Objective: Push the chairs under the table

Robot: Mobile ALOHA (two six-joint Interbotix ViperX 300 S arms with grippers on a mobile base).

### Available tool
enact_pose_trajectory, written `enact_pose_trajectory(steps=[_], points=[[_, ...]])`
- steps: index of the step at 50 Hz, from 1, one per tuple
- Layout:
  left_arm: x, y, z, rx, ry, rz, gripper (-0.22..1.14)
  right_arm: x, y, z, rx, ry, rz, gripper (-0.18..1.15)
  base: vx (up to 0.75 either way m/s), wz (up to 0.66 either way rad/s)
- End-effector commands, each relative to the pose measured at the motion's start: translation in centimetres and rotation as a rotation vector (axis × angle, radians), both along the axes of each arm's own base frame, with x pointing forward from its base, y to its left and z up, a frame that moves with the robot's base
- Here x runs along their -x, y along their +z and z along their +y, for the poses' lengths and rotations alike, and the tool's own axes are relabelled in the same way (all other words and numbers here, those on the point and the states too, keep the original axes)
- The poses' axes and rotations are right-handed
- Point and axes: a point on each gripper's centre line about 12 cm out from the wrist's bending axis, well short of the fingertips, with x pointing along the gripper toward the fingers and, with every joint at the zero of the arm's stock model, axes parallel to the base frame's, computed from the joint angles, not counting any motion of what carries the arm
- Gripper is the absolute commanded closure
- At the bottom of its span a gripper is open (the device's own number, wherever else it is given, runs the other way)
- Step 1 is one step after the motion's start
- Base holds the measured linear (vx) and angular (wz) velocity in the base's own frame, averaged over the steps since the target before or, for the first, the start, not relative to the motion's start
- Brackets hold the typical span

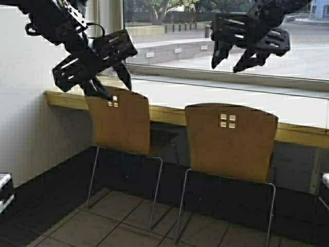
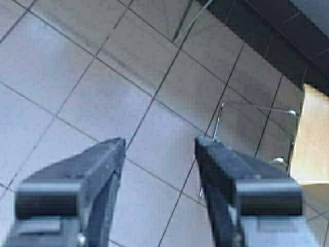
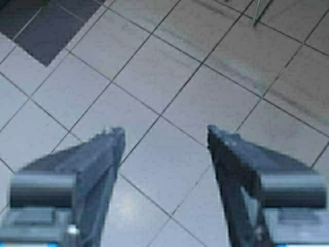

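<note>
Two tan plywood chairs stand with their backs to me at the long table (image 1: 169, 95) under the window. The left chair (image 1: 121, 123) has its backrest close against the table's wood edge. The right chair (image 1: 231, 141) looks larger and nearer to me. My left gripper (image 1: 117, 90) is open, its fingertips in the air, apart from the left chair's backrest. In the left wrist view the left gripper (image 2: 159, 141) shows floor tiles, a chair leg (image 2: 218, 121) and a tan chair edge (image 2: 313, 139). My right gripper (image 1: 226, 67) hangs open above the right chair, apart from it; the right wrist view (image 3: 164, 131) shows only floor between the fingers.
A white wall (image 1: 25, 103) closes the left side. The floor is grey tile (image 1: 103, 226) with a dark strip beneath the table. A white object (image 1: 4, 181) pokes in at the left edge and another (image 1: 325, 180) at the right edge. A chair leg (image 3: 259, 13) shows in the right wrist view.
</note>
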Motion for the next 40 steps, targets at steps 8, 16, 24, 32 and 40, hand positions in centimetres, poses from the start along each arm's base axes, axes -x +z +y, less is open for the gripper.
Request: enact_pose_trajectory(steps=[8, 16, 24, 32, 40], points=[[0.8, 0.0, -1.0, 0.031, -0.019, 0.036, 0.11, 1.7, -0.7, -1.1, 0.021, 0.002, 0.037, 0.10, -0.15, -0.12], [0.7, 0.4, -1.3, 0.062, 0.002, 0.037, 0.11, 1.2, -0.8, -0.9, 0.024, 0.001, 0.042, 0.10, -0.18, -0.17], [-0.3, 1.2, -2.0, 0.092, 0.015, 0.018, 0.11, 0.9, -0.9, -1.2, 0.028, -0.010, 0.045, 0.10, -0.20, -0.23], [-1.7, 2.4, -3.1, 0.115, 0.013, -0.020, 0.11, 0.4, -1.7, -1.5, 0.040, -0.022, 0.063, 0.10, -0.16, -0.29], [-2.2, 2.1, -3.5, 0.098, 0.004, -0.022, 0.11, 0.0, -2.8, -1.3, 0.049, -0.025, 0.091, 0.10, -0.09, -0.32]])
